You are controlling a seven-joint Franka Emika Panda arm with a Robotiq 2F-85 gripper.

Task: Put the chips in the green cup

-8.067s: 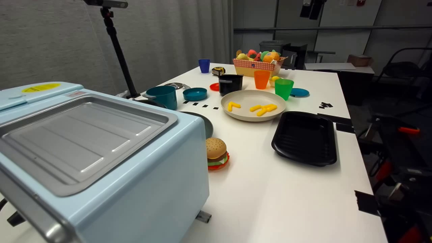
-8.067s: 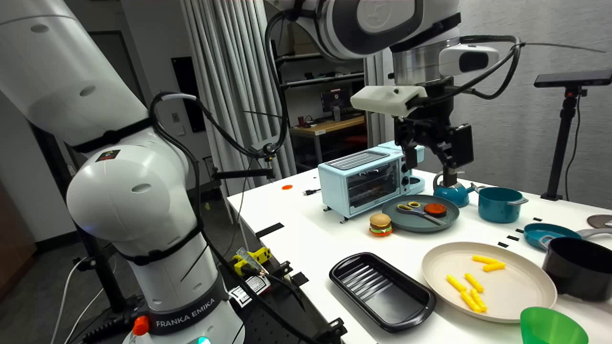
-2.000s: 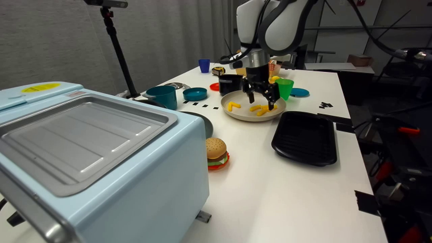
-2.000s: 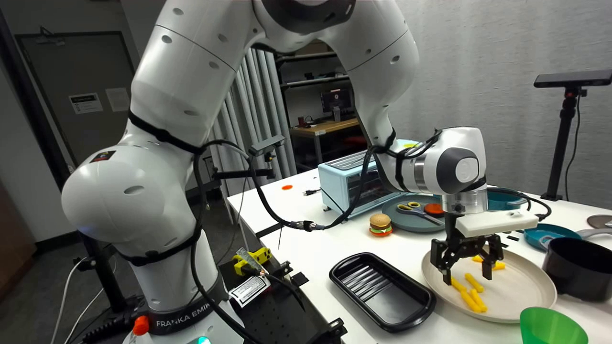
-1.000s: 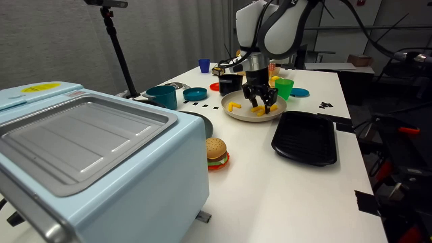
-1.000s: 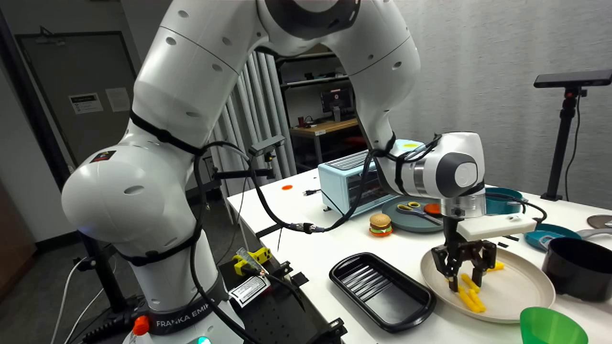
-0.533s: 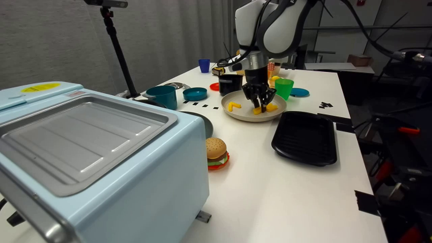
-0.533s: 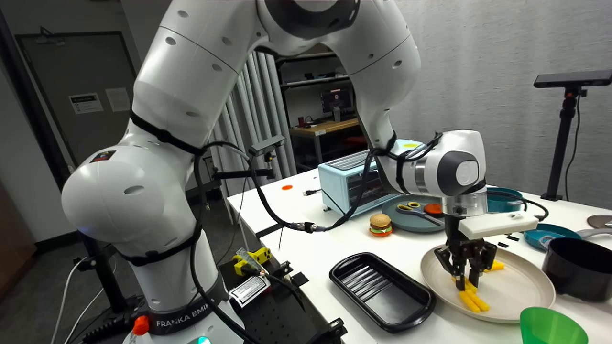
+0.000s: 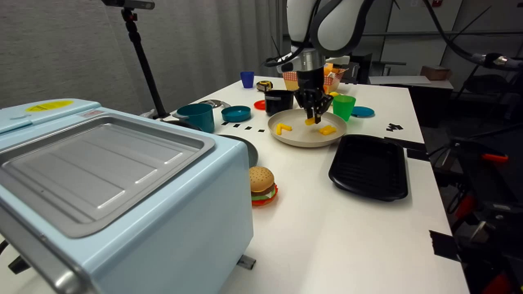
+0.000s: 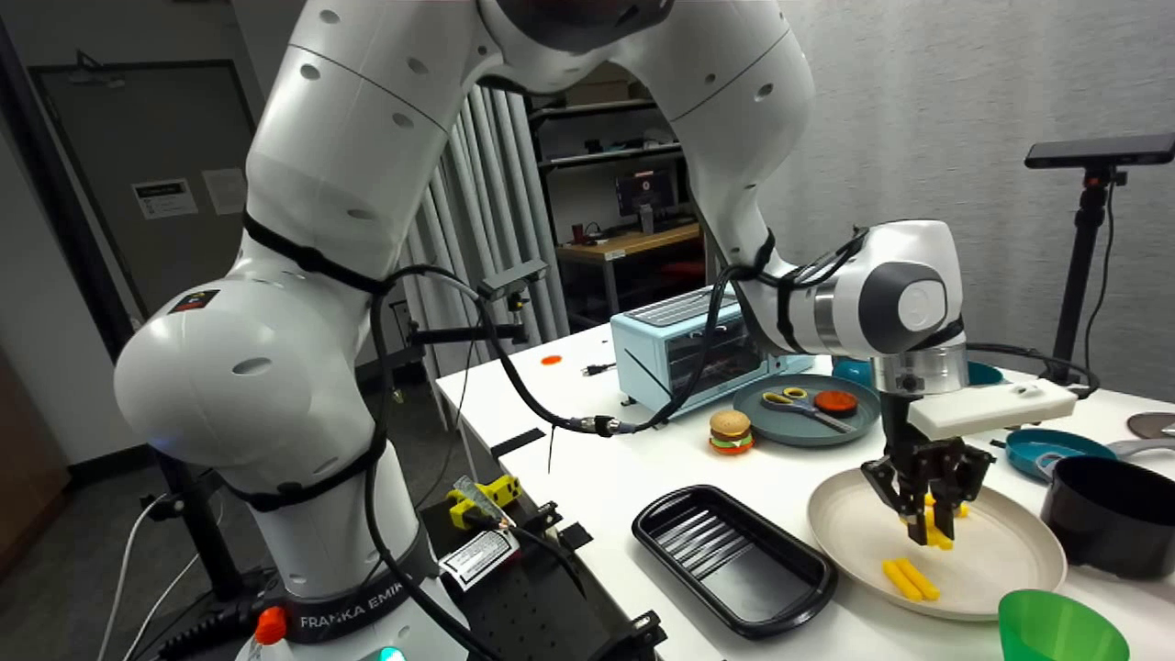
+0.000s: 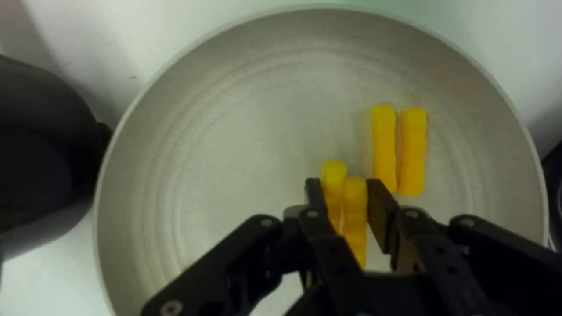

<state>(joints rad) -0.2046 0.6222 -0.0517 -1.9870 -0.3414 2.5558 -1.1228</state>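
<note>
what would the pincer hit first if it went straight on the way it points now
Most likely the plate: in both exterior views the pincer points down over it, shut on two yellow chips. Those chips might touch first; how high they hang is unclear.

Lower right in an exterior view, the bottom edge is clipping the green cup [image 10: 1062,629]; in the wrist view, the gripper [image 11: 341,184] is partly hiding two chips [image 11: 355,202]!

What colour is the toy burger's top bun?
The top bun is tan with small specks, clearest in an exterior view.
</note>
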